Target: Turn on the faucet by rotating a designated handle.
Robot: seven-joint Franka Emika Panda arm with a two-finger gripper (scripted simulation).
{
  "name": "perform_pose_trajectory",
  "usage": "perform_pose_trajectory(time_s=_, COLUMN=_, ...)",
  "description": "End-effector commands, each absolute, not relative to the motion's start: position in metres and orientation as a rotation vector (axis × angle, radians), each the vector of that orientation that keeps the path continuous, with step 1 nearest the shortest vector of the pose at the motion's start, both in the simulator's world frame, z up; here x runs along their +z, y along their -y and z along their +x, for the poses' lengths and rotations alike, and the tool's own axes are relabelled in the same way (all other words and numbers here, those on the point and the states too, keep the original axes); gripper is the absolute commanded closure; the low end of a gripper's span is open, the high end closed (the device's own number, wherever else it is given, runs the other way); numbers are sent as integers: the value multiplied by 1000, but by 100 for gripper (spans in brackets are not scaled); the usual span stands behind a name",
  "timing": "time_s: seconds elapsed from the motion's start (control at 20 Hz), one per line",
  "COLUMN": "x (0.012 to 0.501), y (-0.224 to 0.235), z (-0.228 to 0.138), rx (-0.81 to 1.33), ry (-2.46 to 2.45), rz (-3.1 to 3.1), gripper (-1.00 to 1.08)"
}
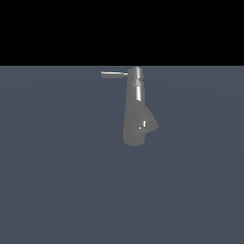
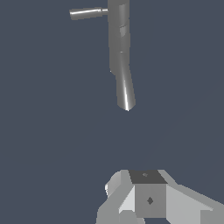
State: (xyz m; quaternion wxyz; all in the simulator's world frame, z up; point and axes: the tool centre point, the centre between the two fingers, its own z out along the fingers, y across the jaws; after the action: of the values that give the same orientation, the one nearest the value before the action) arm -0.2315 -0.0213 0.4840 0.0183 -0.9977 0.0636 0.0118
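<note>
- Grey metal faucet (image 1: 136,107) standing alone on the flat slate-blue surface (image 1: 57,190), toward the far side and a little toward the exterior view's right.
- Thin rod handle (image 1: 113,74) joined at the cap, sticking out level toward the exterior view's left — untouched, with nothing near it.
- No arm visible in the exterior view; only in the wrist view does the gripper (image 2: 144,199) show, as pale blocky housing, well apart from the faucet (image 2: 120,52) and the handle (image 2: 87,13).
- Fingers out of frame — cannot tell whether spread or pressed together.
- Judged from this: task barely begun. Approach not yet made, no contact, handle apparently at its resting position.
- Left to do: close the gap to the lever, set a finger against the slim rod — not the thick column — and sweep it around the cap.
- Containers: none in sight — no sink, basin or cup, and no water at the stubby spout (image 1: 150,125).
</note>
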Motion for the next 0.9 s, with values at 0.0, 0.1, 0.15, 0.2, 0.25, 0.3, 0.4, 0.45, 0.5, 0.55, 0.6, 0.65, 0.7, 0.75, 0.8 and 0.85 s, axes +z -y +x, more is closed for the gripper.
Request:
perform_pose_trajectory(time_s=0.0, x=483, y=21, z=-222, rx=39, ry=-254, rz=-3096, gripper=108)
perform_pose_trajectory(time_s=0.1, x=483, y=20, z=-212, rx=42, ry=-309, rz=-3092, gripper=108)
perform_pose_trajectory(time_s=0.15, x=482, y=19, z=-207, rx=43, ry=-340, rz=-3090, gripper=108)
perform_pose_trajectory(time_s=0.2, x=482, y=19, z=-202, rx=45, ry=-372, rz=-3087, gripper=108)
perform_pose_trajectory(time_s=0.25, x=481, y=18, z=-196, rx=46, ry=-406, rz=-3084, gripper=108)
perform_pose_trajectory(time_s=0.3, x=480, y=18, z=-190, rx=47, ry=-441, rz=-3080, gripper=108)
perform_pose_trajectory(time_s=0.4, x=478, y=16, z=-177, rx=50, ry=-515, rz=-3071, gripper=108)
perform_pose_trajectory(time_s=0.45, x=476, y=16, z=-170, rx=52, ry=-552, rz=-3065, gripper=108)
perform_pose_trajectory(time_s=0.5, x=475, y=15, z=-164, rx=53, ry=-588, rz=-3060, gripper=108)
perform_pose_trajectory(time_s=0.55, x=473, y=14, z=-157, rx=54, ry=-625, rz=-3054, gripper=108)
perform_pose_trajectory(time_s=0.6, x=472, y=14, z=-151, rx=56, ry=-662, rz=-3047, gripper=108)
perform_pose_trajectory(time_s=0.65, x=470, y=13, z=-144, rx=57, ry=-698, rz=-3040, gripper=108)
perform_pose_trajectory(time_s=0.7, x=468, y=12, z=-138, rx=58, ry=-734, rz=-3033, gripper=108)
perform_pose_trajectory(time_s=0.75, x=466, y=11, z=-131, rx=59, ry=-771, rz=-3025, gripper=108)
perform_pose_trajectory(time_s=0.8, x=464, y=10, z=-125, rx=60, ry=-807, rz=-3017, gripper=108)
perform_pose_trajectory(time_s=0.85, x=461, y=9, z=-118, rx=61, ry=-843, rz=-3009, gripper=108)
